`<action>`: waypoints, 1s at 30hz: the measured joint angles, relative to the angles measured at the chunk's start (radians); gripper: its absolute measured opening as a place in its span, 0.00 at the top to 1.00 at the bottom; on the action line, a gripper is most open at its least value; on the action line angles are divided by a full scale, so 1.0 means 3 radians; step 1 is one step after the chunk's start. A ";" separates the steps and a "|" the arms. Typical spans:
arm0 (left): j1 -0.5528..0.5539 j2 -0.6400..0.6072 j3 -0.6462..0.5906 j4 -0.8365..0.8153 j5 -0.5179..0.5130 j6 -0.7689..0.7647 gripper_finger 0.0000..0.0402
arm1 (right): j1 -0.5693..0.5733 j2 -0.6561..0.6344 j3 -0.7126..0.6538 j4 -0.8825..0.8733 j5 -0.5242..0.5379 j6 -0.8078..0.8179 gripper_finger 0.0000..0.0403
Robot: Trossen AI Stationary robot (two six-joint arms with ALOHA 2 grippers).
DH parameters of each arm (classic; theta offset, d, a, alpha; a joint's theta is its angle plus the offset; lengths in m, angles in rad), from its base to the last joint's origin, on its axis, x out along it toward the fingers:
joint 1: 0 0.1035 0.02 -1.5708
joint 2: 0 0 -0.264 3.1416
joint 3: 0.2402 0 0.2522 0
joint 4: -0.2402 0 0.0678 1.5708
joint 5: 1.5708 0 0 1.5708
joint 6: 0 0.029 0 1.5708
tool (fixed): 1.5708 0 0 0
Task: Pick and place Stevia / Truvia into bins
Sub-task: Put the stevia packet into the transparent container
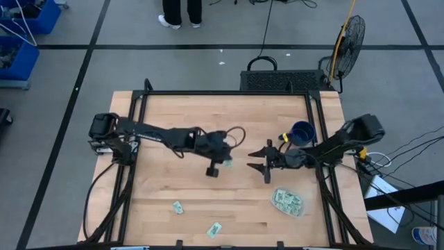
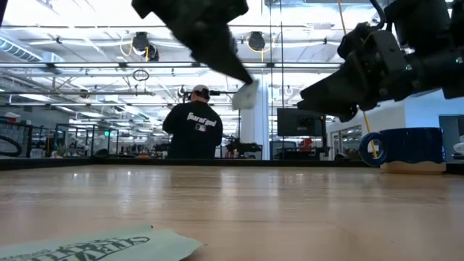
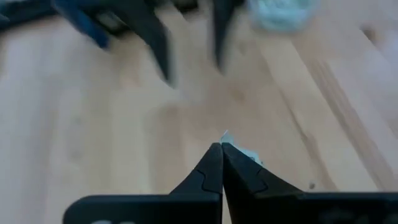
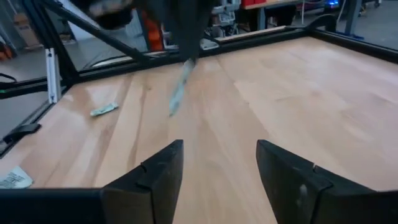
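Paper-thin and nearly weightless, the Stevia sachet looks limp and easy to drop, so an edge pinch suits it. That's what the left gripper has: fingers fully together on one end, packet dangling above the table. Facing it, the right gripper is half open, empty. The clear bin sits on the near side of the right gripper.

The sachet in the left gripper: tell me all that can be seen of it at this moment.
The sachet is a small, flat, pale paper packet, pinched at one end between the shut fingertips of the left gripper. It hangs down from them, slightly tilted, clear above the wooden table near its middle, touching nothing else. In the left wrist view only a pale edge shows past the fingertips. Its print cannot be read.
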 joint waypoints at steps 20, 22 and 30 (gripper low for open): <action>0.0047 0.0448 0.0016 0.0921 -0.0209 -0.0067 0.98 | -0.0036 0.0910 0.0345 0.0820 0.0255 0.0341 0.50; 0.0047 0.0436 0.0013 0.0951 -0.0207 -0.0079 0.99 | -0.0035 0.0912 0.0383 0.0786 0.0248 0.0341 0.50; 0.0045 0.0423 0.0014 0.1020 -0.0205 -0.0080 0.96 | -0.0035 0.0912 0.0415 0.0617 0.0249 0.0234 0.64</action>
